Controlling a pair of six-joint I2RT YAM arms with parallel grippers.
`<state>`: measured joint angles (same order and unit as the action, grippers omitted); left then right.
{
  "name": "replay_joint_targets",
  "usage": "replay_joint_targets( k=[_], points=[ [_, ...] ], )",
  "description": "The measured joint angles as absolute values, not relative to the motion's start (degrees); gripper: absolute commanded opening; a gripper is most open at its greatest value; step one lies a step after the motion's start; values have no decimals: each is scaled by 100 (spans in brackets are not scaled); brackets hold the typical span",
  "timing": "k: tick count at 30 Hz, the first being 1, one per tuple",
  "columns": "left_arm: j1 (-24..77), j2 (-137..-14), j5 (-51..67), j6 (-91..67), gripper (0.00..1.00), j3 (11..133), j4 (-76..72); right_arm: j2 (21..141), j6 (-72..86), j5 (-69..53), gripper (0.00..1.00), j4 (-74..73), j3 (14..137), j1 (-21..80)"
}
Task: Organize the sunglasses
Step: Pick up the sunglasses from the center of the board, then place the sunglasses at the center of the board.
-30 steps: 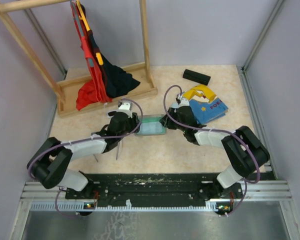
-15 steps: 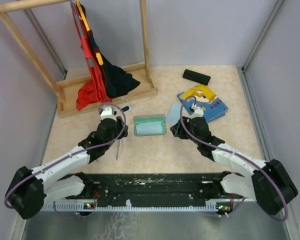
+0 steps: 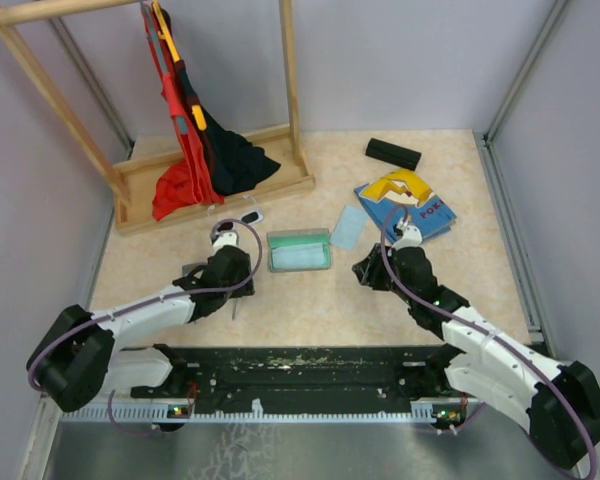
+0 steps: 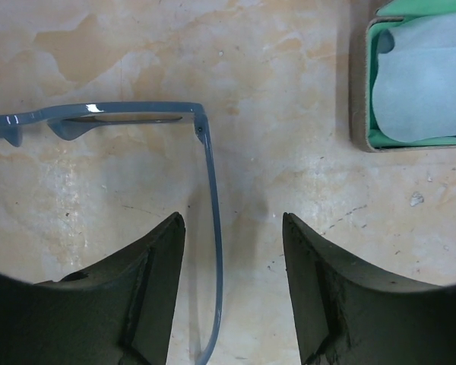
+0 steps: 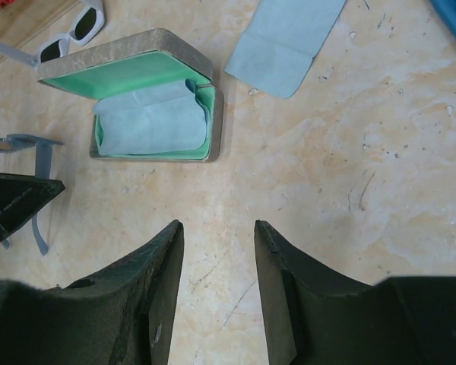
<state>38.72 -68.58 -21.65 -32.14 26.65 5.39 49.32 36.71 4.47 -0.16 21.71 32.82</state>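
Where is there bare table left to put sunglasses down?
Bare table lies in front of the open case, between left claw and right claw, and at the back between wooden rack and black case. Crowded left of the open case: white sunglasses, grey sunglasses.

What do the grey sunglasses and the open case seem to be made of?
The grey sunglasses look like glossy plastic, though painted metal is possible: a bright glint sits on the smooth front bar. The open case seems to be a hard shell covered in matt, speckled grey fabric or paper, with a soft-looking green lining inside.
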Motion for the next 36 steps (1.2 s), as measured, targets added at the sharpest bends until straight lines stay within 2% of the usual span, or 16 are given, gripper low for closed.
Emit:
replay_joint_targets(
  k=[3,9,12,17,22,29,36],
  points=[
    [3872,-7113,-2217,-3214,46,2770,615,4810,3675,478,43,-148,2171,3282],
    [3872,-7380,-2226,-3166,13,2954,685,4619,3684,495,43,-370,2171,3282],
    [3872,-7293,-2200,-3100,2,3037,843,4407,3680,539,43,-521,2174,3282],
    [3968,-6501,-1863,-2718,0,3138,1219,3918,3629,714,43,-1009,2281,3282],
    [5210,-5896,-1804,-2292,0,3544,1306,3225,3494,1096,43,-1645,2884,3282],
    [7074,-7168,-1549,-1000,0,4397,980,2073,3138,1743,43,-1942,3481,3282],
    [7769,-8427,-642,596,0,4694,611,1656,2792,1951,42,-2410,3612,3282]
  ],
)
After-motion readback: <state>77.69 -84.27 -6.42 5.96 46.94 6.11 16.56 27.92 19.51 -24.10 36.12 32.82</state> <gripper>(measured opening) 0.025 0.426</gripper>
